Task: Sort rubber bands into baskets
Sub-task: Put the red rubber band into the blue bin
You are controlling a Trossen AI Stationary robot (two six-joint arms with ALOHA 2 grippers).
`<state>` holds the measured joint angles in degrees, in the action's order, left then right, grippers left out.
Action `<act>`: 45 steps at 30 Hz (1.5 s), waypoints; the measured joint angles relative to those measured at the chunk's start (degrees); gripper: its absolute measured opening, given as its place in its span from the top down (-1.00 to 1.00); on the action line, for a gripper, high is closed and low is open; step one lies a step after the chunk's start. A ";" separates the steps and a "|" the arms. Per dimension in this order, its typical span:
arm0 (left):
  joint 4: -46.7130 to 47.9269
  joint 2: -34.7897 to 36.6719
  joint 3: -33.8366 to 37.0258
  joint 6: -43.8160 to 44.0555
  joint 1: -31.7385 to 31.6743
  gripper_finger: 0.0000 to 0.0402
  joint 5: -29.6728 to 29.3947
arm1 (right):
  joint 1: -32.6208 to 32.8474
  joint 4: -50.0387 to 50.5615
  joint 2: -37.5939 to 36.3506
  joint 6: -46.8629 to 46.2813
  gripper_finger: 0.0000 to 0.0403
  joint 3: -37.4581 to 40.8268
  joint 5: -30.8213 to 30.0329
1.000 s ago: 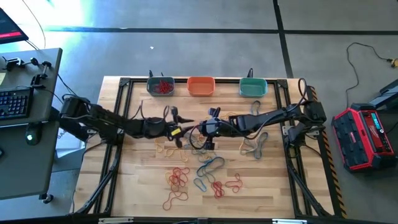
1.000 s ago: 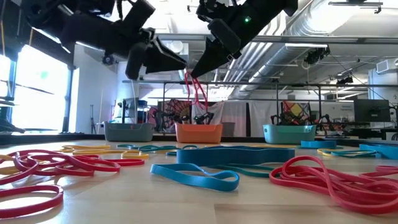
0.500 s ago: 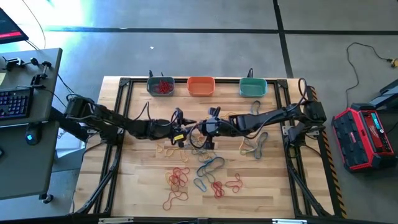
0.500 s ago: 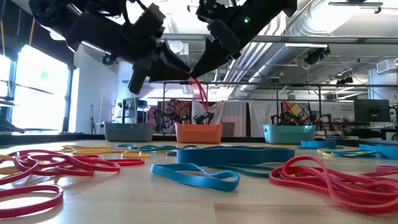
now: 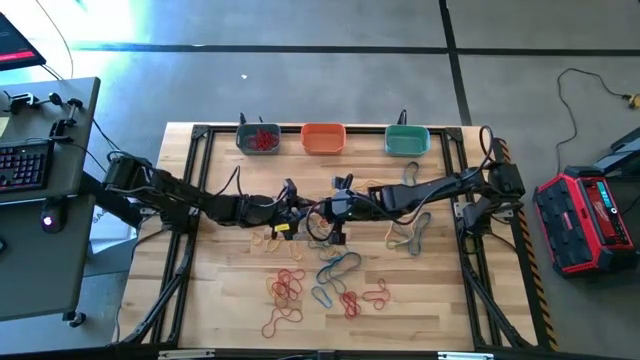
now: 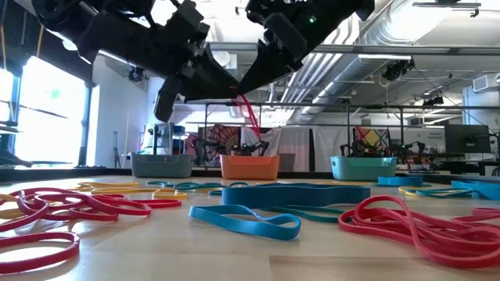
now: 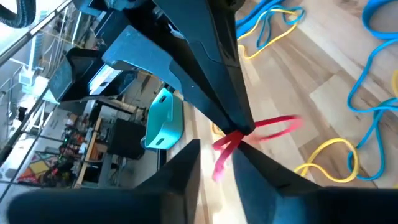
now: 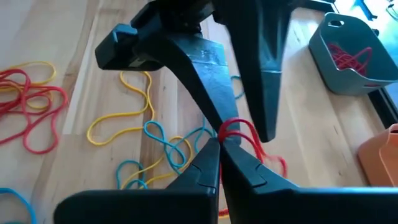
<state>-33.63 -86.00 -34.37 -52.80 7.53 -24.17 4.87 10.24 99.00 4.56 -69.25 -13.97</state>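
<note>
My right gripper (image 5: 314, 211) (image 8: 219, 148) is over the table's middle, shut on a red rubber band (image 6: 249, 115) held in the air. My left gripper (image 5: 297, 206) (image 7: 217, 169) is open and faces it. Its two fingers stand on either side of the hanging band; whether they touch it I cannot tell. Many red, blue and yellow rubber bands (image 5: 300, 275) lie loose on the table. The grey-blue basket (image 5: 241, 138), which holds red bands, the orange basket (image 5: 323, 139) and the teal basket (image 5: 407, 141) stand in a row at the far edge. My right gripper pinches the red band's upper part (image 8: 226, 130) between its two fingertips. The fingers slant down toward the table's left. The band hangs slack below the fingertips (image 6: 251, 125), clear of the table.
Red bands (image 5: 287, 288) and blue bands (image 5: 338, 265) lie toward the near edge. Yellow bands (image 5: 268, 240) lie under my left arm, and a mixed bunch (image 5: 408, 235) lies under my right arm. A black frame (image 5: 200, 135) runs round the table top.
My left gripper has turned and closed a little beside my right gripper, with its fingers on either side of the red band. My right gripper has kept still, holding the band.
</note>
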 joint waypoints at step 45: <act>24.84 6.47 -0.02 57.46 -45.94 1.00 -1.46 | 0.03 5.88 0.00 -8.74 0.28 -0.04 -7.06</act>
<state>-8.79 -79.53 -34.39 4.66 -38.41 -25.63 4.91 16.12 99.00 -4.19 -69.30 -21.03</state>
